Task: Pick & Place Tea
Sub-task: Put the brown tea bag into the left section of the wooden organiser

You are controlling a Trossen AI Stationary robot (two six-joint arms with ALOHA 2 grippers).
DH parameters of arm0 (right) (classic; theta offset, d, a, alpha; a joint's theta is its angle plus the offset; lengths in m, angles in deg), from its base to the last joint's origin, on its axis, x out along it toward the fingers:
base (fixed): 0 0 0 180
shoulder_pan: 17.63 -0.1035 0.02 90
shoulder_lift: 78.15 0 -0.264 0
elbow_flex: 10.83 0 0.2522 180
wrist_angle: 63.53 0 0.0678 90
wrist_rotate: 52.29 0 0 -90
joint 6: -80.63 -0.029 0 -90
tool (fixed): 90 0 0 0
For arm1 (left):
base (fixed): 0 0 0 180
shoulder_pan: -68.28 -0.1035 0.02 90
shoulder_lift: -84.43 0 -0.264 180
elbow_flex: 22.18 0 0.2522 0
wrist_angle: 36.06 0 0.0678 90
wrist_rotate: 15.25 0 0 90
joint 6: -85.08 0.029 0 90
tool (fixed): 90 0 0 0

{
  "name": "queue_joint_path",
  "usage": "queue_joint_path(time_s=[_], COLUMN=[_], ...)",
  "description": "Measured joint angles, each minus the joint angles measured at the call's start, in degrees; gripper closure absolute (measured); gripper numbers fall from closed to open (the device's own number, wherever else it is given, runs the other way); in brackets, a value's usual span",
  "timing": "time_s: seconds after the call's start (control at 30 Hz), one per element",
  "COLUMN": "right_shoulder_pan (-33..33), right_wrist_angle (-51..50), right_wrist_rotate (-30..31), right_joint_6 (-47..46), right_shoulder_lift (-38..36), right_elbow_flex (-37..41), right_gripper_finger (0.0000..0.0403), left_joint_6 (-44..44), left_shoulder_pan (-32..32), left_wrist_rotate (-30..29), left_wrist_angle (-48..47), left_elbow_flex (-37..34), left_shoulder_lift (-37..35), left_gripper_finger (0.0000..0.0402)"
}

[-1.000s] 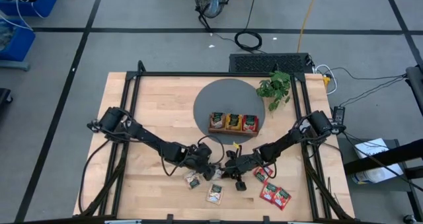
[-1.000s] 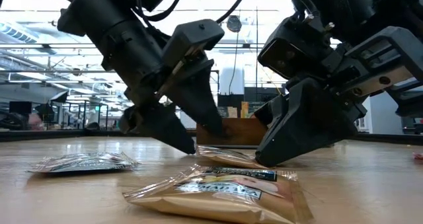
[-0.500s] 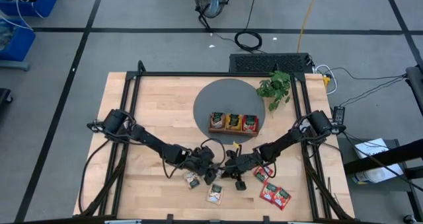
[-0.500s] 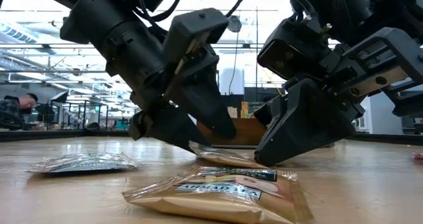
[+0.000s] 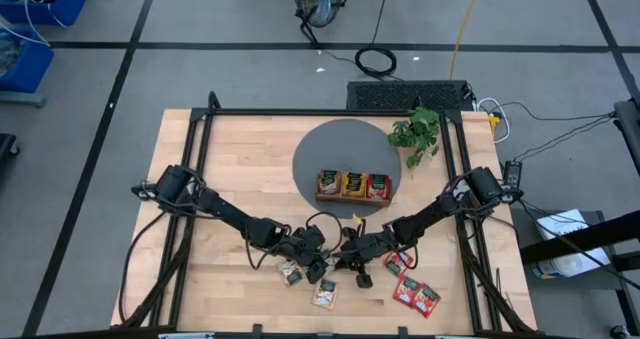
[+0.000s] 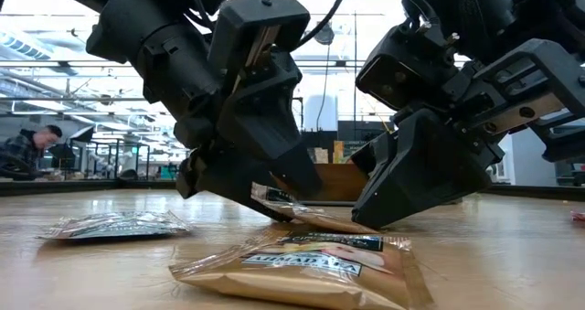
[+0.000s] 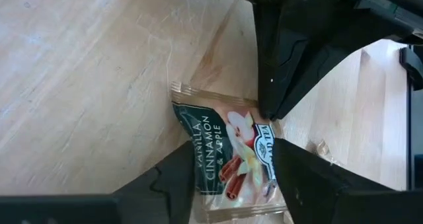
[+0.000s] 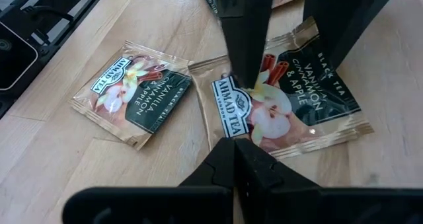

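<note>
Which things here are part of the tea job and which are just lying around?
Job:
tea sachets
sachet between the left gripper fingers
right gripper, pressing that sachet
tray

Lying about:
plant
grey mat
cable coil

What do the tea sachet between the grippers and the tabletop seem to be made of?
Tea sachet: likely thin plastic or foil film, glossy; it reflects light, has crimped sealed edges and wrinkles.
Tabletop: apparently pale wood, fairly matte; grain lines and plank seams show.
</note>
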Motion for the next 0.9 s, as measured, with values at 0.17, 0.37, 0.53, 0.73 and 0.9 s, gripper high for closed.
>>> queue_joint_path(time_s=[0.17, 0.37, 0.53, 0.73, 0.9], right_shoulder_pan=[-0.02, -0.03, -1.45, -5.76, -10.23], right_wrist_angle=[0.33, 2.18, 2.63, -0.43, 4.4], right_wrist_rotate=[1.27, 1.33, 2.19, 3.97, 4.53], right_joint_6=[1.55, 2.55, 3.11, 7.1, 11.36], right_shoulder_lift=[0.02, 0.02, -2.86, -10.8, -18.14], right_elbow_flex=[0.03, 0.09, 0.09, 0.39, 2.05], right_gripper_finger=[0.0403, 0.0403, 0.0403, 0.0403, 0.0393], left_joint_6=[2.32, 7.5, 11.28, 16.94, 22.88], left_shoulder_pan=[-0.03, -0.05, 0.27, 1.39, 2.38], left_wrist_rotate=[-0.9, -0.9, -1.17, -1.17, -3.02], left_wrist_angle=[0.57, 2.95, 5.27, 4.98, -4.53], left_elbow_flex=[-0.09, -0.2, 0.56, 4.54, 11.65], left_shoulder_lift=[0.07, 0.27, 0.42, 0.39, 0.35], left_gripper_finger=[0.0273, 0.0382, 0.0383, 0.0396, 0.0388])
